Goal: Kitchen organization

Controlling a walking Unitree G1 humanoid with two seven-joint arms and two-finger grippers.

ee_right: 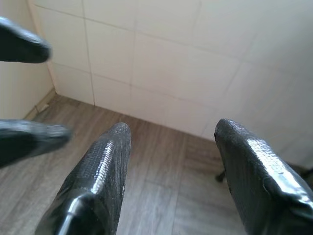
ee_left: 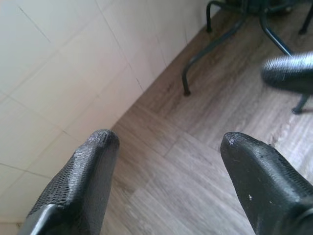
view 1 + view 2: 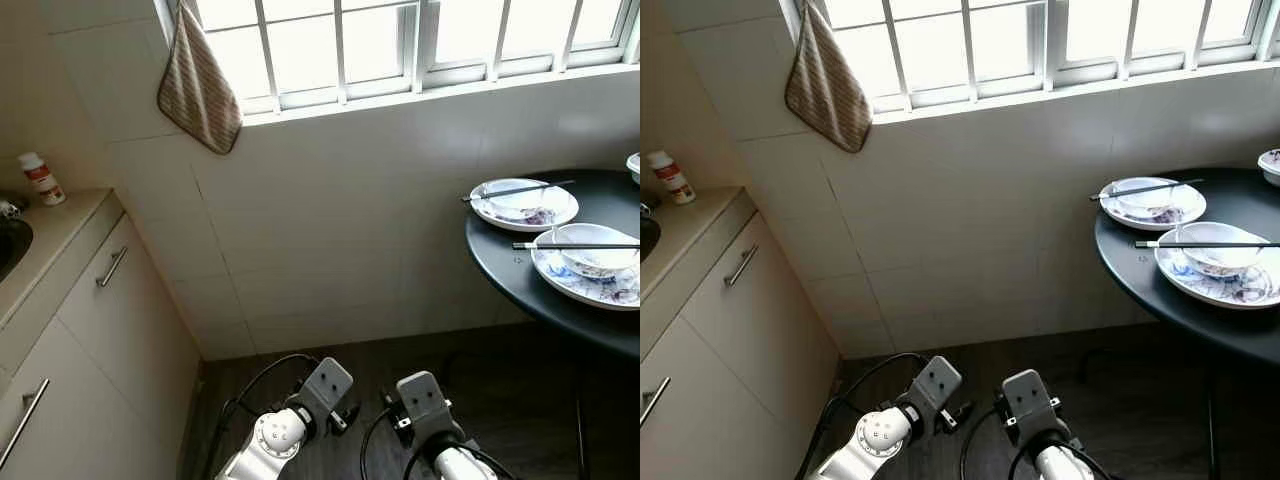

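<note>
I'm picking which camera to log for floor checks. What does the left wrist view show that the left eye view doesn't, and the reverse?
Left wrist view alone: the dark metal table legs standing on the floor, and the open left gripper seen along its two black fingers, holding nothing.

Left eye view alone: the round black table top carrying white patterned plates with chopsticks, the striped cloth hanging at the window, the beige cabinet and a white bottle.

Both: the grey wood-look floor and white tiled wall.

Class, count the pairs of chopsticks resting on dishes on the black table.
2. One pair of chopsticks lies across the far plate; the other pair lies across the bowl on the nearer plate. More may lie past the picture's right edge.
</note>
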